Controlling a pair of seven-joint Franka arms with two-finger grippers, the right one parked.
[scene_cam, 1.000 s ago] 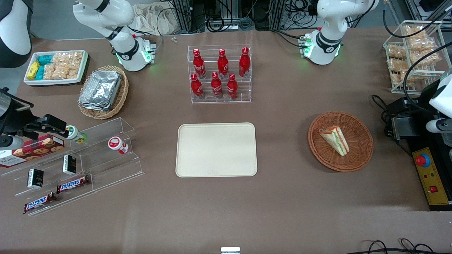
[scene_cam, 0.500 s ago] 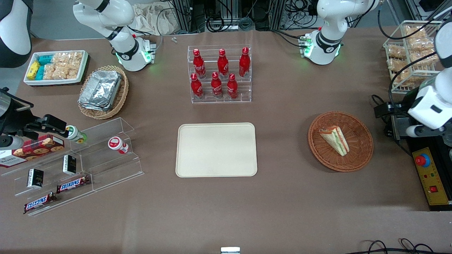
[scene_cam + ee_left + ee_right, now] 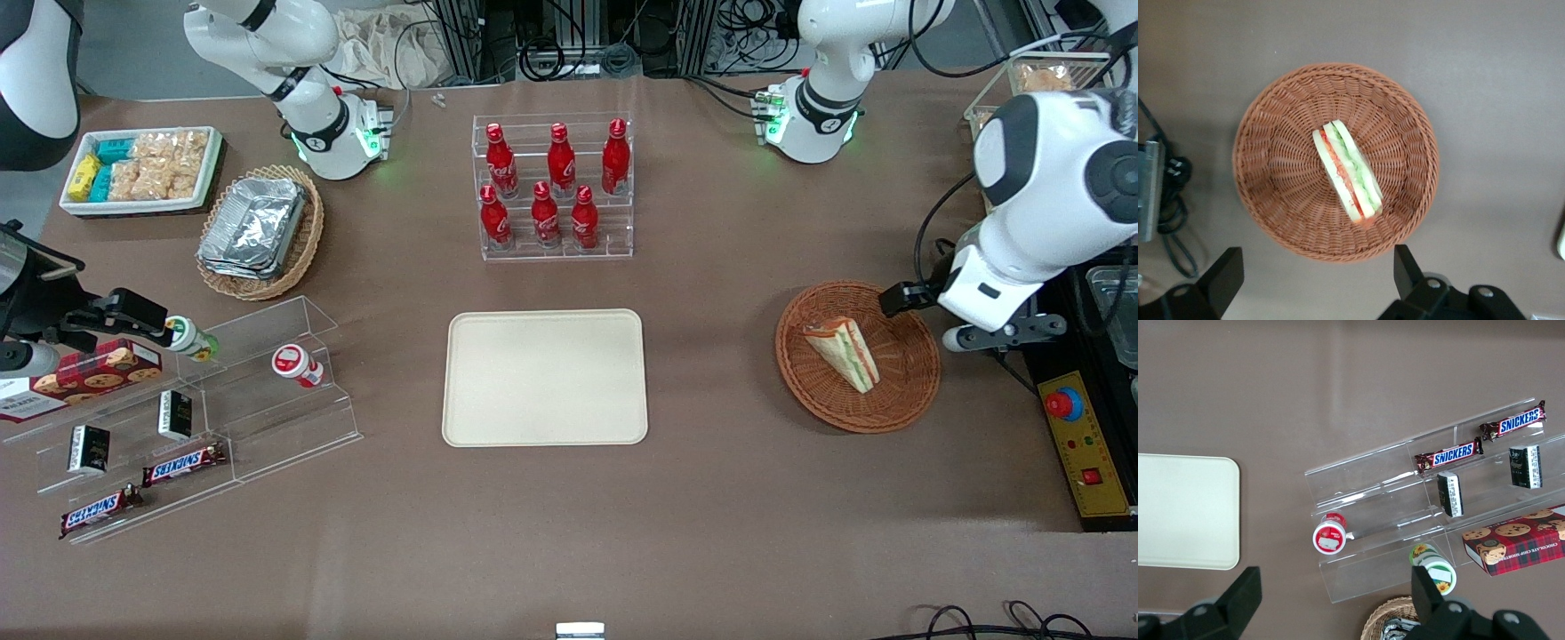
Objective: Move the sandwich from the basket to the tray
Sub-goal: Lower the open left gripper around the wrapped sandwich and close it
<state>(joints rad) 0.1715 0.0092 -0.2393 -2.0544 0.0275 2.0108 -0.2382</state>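
The working arm (image 3: 1040,204) covers most of the wire rack (image 3: 1036,76) of snack bags beside the basket (image 3: 916,391). The gripper (image 3: 1315,280) hangs above that basket, its fingers (image 3: 1406,267) wide apart and cut off by the frame's edge.

We see a rough woven wicker basket (image 3: 1335,160), a matt smooth tray (image 3: 544,377), soft bread on the sandwich (image 3: 1347,171), and the gripper (image 3: 1315,283) above the basket, in black matt plastic.

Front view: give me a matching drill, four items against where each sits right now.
Items:
1. triangular white-bread sandwich
2. flat cream rectangular tray
3. working arm's gripper
4. red cola bottles

Places:
A. in a clear tiered rack
B. bare on the table
C. above the basket's rim, fingers apart
D. lying in the round reddish-brown wicker basket

Pairs: 1-D, 2-B, 3-C, 4-A
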